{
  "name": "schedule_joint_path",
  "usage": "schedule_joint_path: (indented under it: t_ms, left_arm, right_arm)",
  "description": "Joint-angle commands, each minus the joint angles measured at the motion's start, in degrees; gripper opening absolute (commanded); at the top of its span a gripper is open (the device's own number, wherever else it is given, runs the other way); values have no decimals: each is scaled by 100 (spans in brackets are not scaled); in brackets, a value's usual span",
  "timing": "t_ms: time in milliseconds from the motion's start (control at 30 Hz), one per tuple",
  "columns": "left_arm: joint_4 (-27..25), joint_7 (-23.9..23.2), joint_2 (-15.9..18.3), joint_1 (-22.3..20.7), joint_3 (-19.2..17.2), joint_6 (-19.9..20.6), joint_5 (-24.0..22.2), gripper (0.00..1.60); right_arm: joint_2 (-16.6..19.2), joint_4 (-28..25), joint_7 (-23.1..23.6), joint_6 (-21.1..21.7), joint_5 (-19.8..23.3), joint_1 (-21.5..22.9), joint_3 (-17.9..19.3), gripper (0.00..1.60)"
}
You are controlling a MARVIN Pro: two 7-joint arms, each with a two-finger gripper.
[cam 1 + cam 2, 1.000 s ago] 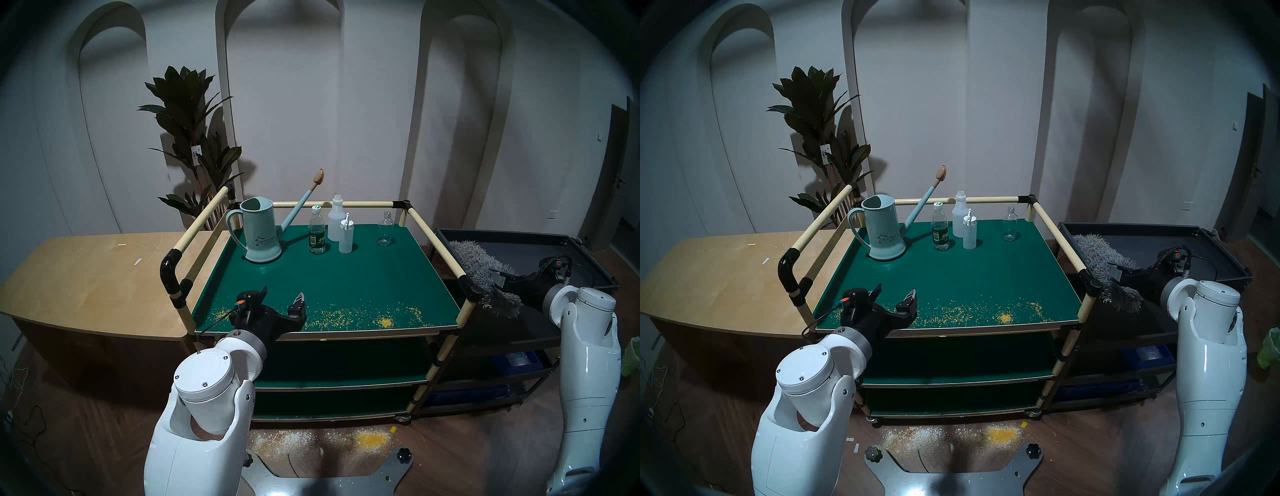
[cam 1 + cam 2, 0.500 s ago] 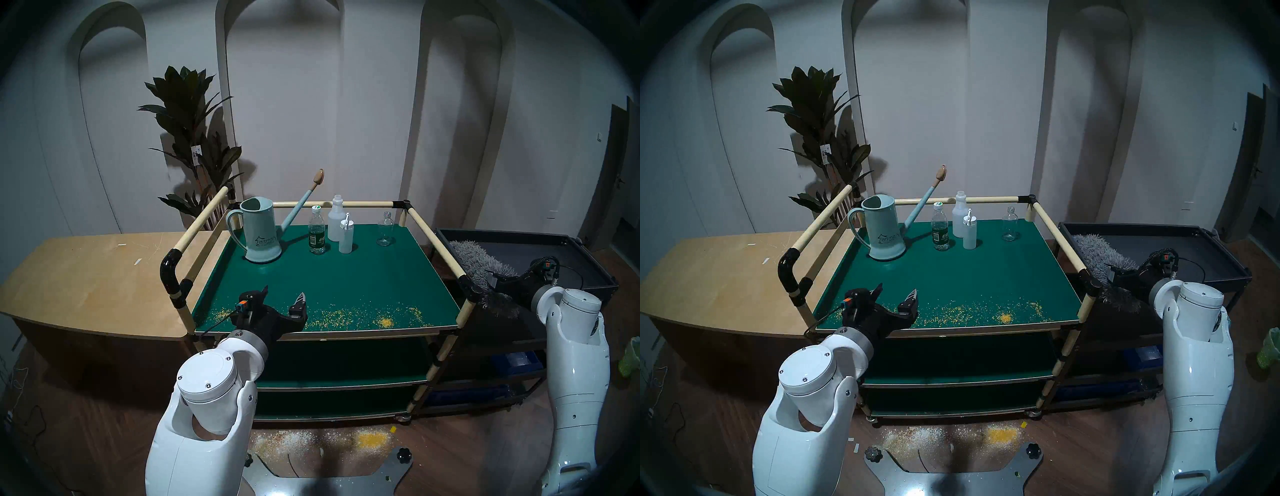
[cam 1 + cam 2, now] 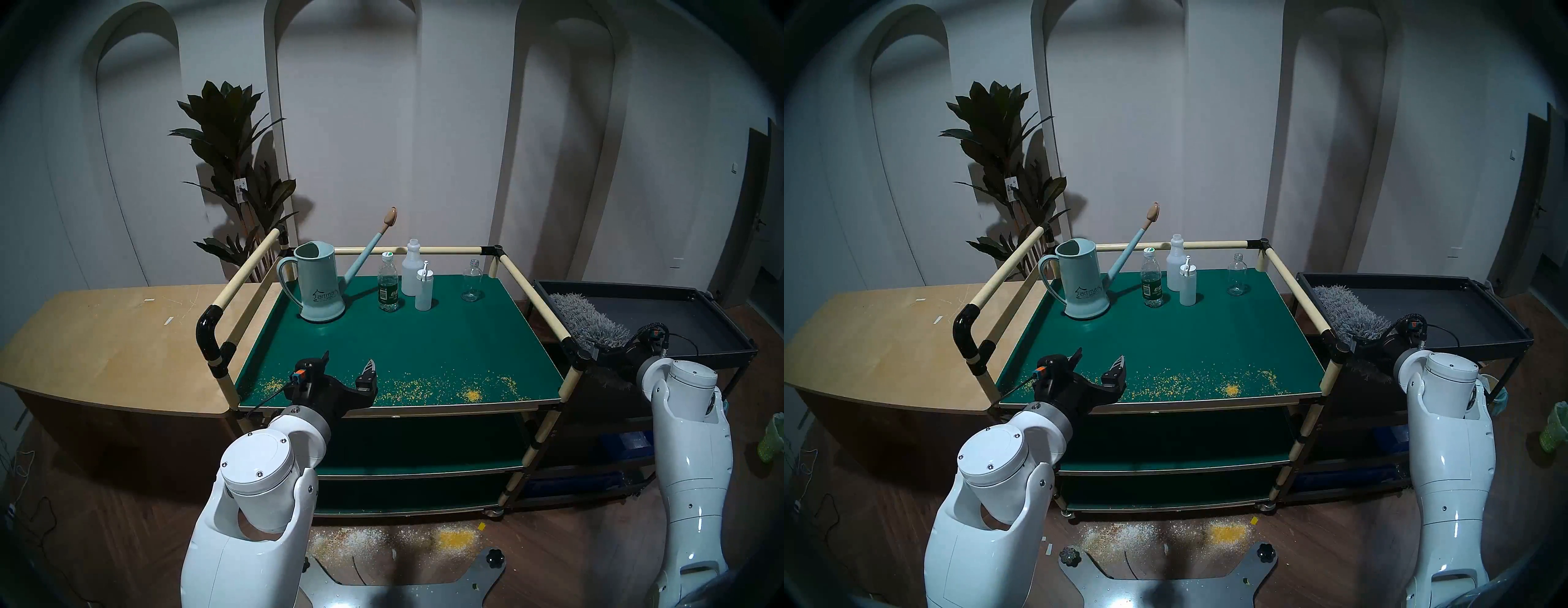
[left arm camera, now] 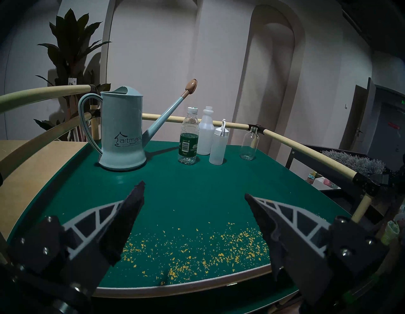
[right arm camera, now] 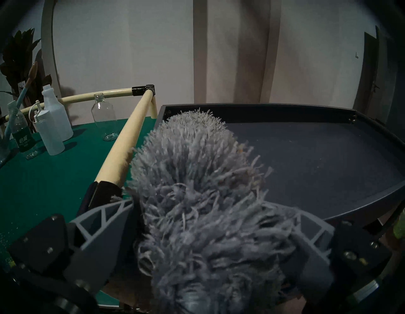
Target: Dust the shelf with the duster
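Picking up the duster, sweeping not yet begun.

Right end effector (image 5: 210,236) set around the fluffy grey duster (image 5: 197,186), fingers (image 5: 103,221) spread either side of the strands; whether already clamped could not be told. Duster lying on the black tray cart (image 3: 679,297), just outside the counter's right edge, near its front right corner, against the cream rail (image 3: 539,303). Left end effector (image 3: 347,361) wide apart and empty, poised over the front left corner of the green shelf (image 3: 424,339). Yellow crumbs (image 3: 424,386) strewn along the front edge; watering can (image 3: 318,282) and bottles (image 3: 407,280) at the back edge. Next, probably: closing firmly, lifting clear of the rail, then carrying the duster to the crumbs.
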Motion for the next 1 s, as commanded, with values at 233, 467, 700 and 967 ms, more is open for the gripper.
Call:
schedule_joint_path:
  t_ms: [233, 467, 700, 967]
  left_arm:
    - [-54, 106, -58, -81, 55, -67, 12, 160]
    - [-23, 196, -60, -111, 93, -109, 2, 160]
    - [17, 280, -61, -152, 121, -119, -13, 160]
    - [55, 382, -68, -204, 132, -128, -42, 160]
  right_arm:
    - [149, 64, 57, 672, -6, 311, -260, 160]
    - [151, 59, 65, 753, 38, 456, -243, 160]
    - [177, 182, 141, 601, 37, 554, -309, 160]
    - [195, 349, 291, 157, 44, 698, -391, 160]
